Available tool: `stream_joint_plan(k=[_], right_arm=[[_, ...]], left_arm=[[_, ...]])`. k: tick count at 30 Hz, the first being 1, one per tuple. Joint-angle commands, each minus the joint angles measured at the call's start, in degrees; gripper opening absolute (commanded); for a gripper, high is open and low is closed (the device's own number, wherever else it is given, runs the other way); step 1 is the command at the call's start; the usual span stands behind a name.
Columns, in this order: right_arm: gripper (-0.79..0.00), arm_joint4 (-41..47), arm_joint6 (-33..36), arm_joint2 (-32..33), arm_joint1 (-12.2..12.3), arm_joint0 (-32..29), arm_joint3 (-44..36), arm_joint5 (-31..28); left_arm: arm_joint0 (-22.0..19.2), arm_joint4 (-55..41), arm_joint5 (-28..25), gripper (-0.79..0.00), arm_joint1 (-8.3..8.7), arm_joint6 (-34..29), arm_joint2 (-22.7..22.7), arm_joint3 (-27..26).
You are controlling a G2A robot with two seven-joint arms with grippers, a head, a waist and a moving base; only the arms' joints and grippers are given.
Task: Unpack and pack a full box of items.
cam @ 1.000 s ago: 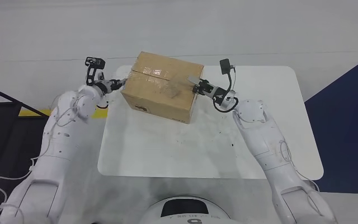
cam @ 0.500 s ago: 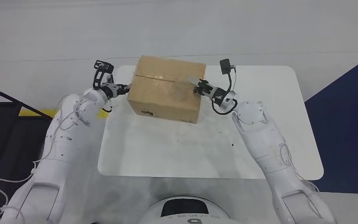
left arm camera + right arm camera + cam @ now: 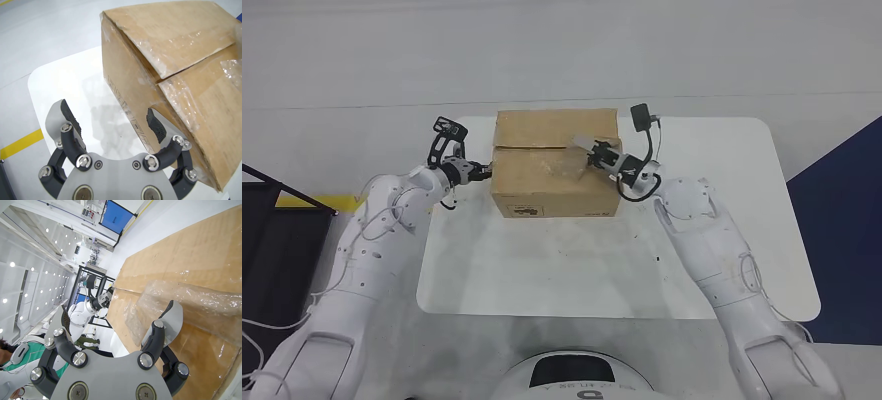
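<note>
The tape-crinkled cardboard box (image 3: 555, 180) was set at the white table's (image 3: 642, 270) far edge. The left gripper (image 3: 105, 107) beside it and the right gripper (image 3: 117, 306) over it were spread wide.

I could read no text. Box (image 3: 132, 75) carried a row of small black handling pictograms (image 3: 130, 117) along one side's edge, illegible.

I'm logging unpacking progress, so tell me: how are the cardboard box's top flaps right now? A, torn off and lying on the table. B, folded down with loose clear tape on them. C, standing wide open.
B: on the cardboard box, the top flaps lie folded down, meeting along a seam, with crumpled clear tape on them.
</note>
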Motion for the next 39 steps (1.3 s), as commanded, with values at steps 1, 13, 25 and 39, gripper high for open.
stream_joint_plan(k=[1, 13, 25, 39], right_arm=[[0.0, 0.38, 0.43, -0.36, -0.06, 0.18, 0.18, 0.28], [0.0, 3.27, 2.44, -7.22, -1.75, 4.73, 1.8, -1.78], [0.0, 12.77, 6.98, -10.32, -3.29, 8.49, 3.85, -13.41], [0.0, 7.09, 3.97, -7.19, -2.33, 6.95, 0.71, -13.51]], left_arm=[[0.11, -0.18, 0.11, 0.0, -0.03, 0.1, -0.05, -0.09], [1.25, -0.53, 0.51, 0.0, -0.18, 0.83, -0.18, -0.75], [2.18, -0.71, 0.27, 0.0, -0.16, 1.51, -0.85, -0.46], [2.24, -1.73, 1.31, 0.0, -0.51, 1.07, -0.62, 0.22]])
